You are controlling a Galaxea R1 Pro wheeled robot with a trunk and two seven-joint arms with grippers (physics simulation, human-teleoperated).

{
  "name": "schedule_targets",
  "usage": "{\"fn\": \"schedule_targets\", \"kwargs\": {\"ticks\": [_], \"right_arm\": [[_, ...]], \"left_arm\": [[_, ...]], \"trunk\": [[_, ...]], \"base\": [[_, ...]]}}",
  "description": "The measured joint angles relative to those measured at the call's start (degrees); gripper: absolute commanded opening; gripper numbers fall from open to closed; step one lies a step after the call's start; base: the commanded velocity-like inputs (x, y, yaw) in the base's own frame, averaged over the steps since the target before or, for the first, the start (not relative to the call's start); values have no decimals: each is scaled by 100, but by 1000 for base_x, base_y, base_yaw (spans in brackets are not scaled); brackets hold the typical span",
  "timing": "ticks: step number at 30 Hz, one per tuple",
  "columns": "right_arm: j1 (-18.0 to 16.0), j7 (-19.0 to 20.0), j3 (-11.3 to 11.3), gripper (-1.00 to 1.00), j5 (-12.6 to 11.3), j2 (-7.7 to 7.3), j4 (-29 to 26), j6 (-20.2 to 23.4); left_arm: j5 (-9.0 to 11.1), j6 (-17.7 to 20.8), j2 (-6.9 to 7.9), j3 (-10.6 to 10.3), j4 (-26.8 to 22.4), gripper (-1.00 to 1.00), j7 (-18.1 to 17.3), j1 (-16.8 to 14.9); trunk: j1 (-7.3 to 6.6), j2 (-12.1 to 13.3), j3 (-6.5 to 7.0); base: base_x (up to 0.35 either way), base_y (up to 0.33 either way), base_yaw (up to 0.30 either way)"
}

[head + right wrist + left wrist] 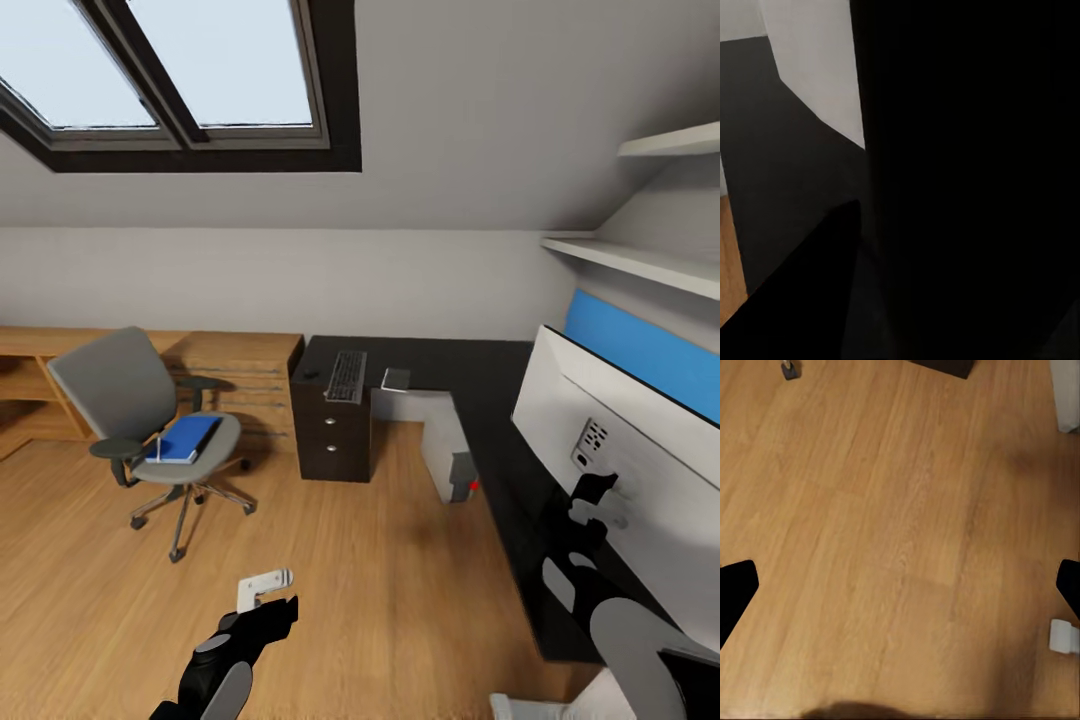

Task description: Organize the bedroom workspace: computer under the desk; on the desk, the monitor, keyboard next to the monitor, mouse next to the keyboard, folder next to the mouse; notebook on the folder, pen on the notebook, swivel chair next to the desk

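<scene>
On the chair seat (215,440): blue folder (186,438), ahead of the left gripper (265,590), the nearer one, fingers spread; right gripper (592,500), by the monitor (640,450), grip unclear.

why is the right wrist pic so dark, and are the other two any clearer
Right wrist view: a black mass close to the lens blocks most of it, leaving a strip of the desk top. Head view: bright, even skylight light, wide-angle bending at the edges. Left wrist view: soft but readable floor, with a dim shadow at the bottom.

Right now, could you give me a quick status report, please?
Left gripper open over bare floor. Right gripper at monitor's back, jaws unclear. Folder on swivel chair.
</scene>
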Motion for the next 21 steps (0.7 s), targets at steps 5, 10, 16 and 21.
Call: {"fn": "schedule_targets", "kwargs": {"ticks": [5, 10, 16, 21], "right_arm": [[-4, -2, -32, -100, 15, 1, -7, -8], [-2, 11, -38, -100, 42, 0, -3, -2], [-1, 6, 9, -100, 26, 6, 16, -5], [-2, 10, 16, -100, 24, 7, 25, -11]], "left_arm": [[0, -1, 1, -1, -1, 100, 0, 3], [0, 1, 0, 2, -1, 100, 0, 1], [7, 1, -1, 6, -1, 100, -6, 3], [8, 2, -1, 7, -2, 100, -8, 1]], "trunk": [[-1, -1, 1], [-2, -1, 1], [-3, -1, 0], [-3, -1, 0]], "base": [[-212, -272, 167], [-89, -146, 68], [-10, -17, 7], [0, -1, 0]]}}
